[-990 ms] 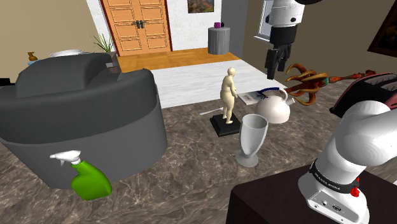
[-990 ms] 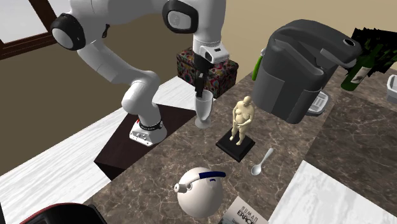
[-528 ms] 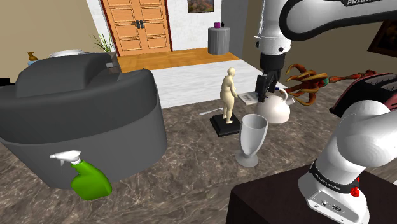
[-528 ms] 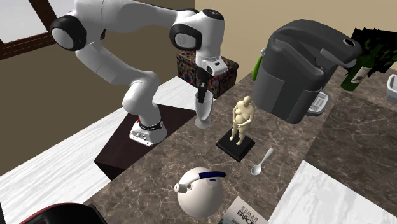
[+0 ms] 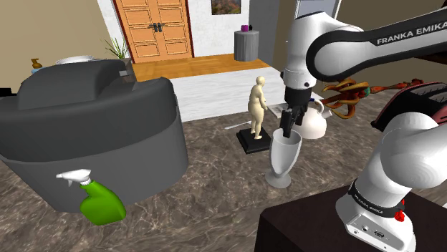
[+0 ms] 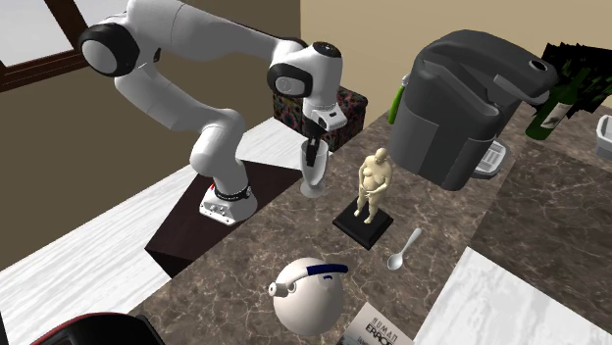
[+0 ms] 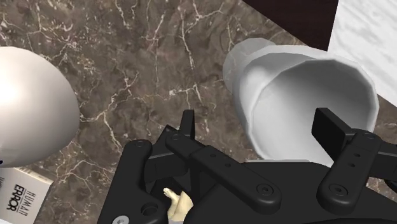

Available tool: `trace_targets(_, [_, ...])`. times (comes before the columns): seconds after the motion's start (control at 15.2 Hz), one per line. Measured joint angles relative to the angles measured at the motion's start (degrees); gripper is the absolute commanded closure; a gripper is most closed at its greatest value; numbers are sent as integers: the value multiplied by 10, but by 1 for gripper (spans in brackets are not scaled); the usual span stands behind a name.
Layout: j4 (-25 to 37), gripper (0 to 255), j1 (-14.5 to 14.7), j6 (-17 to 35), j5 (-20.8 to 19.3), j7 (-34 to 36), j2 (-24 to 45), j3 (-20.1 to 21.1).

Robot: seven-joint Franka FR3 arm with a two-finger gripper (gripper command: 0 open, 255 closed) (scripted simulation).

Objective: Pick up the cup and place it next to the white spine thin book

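The black hand (image 5: 289, 127) (image 6: 312, 152) (image 7: 257, 124) hangs point-down over the cup (image 5: 284, 154) (image 6: 314, 178) (image 7: 299, 89), its two fingers spread wide apart. In the wrist view one finger stands outside the cup's wall over bare stone and the other lies over the open mouth, so they straddle the rim; neither clearly touches it and nothing is gripped.

The cup is a plain pale-grey goblet: a faceted flaring bowl on a short stem and a round foot. It stands upright directly under the hand on the worktop (image 5: 215, 193) (image 6: 510, 216) (image 7: 127, 63), a dark brown marble with pale veins.

Just beyond the hand stands a smooth, round white teapot (image 5: 311, 122) (image 6: 306, 294) (image 7: 32, 108). The thin white book (image 6: 378, 333) (image 7: 19, 191) lies flat against it, on the side away from the hand. Beside the hand a tan figurine (image 5: 256, 107) (image 6: 371, 186) stands on a black square base. Farther off sits a bulky dark-grey appliance (image 5: 93, 136) (image 6: 471, 98).
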Motion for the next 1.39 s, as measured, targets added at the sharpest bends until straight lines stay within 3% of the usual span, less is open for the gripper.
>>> trace_targets(0.33, [-35,0,2,42,3,-1,7,3])
trace_targets(0.73, [-38,0,2,48,4,-1,10,3])
trace_targets(0.79, [-38,255,2,48,4,-1,10,3])
trace_targets(1.39, [-38,255,2,48,4,-1,10,3])
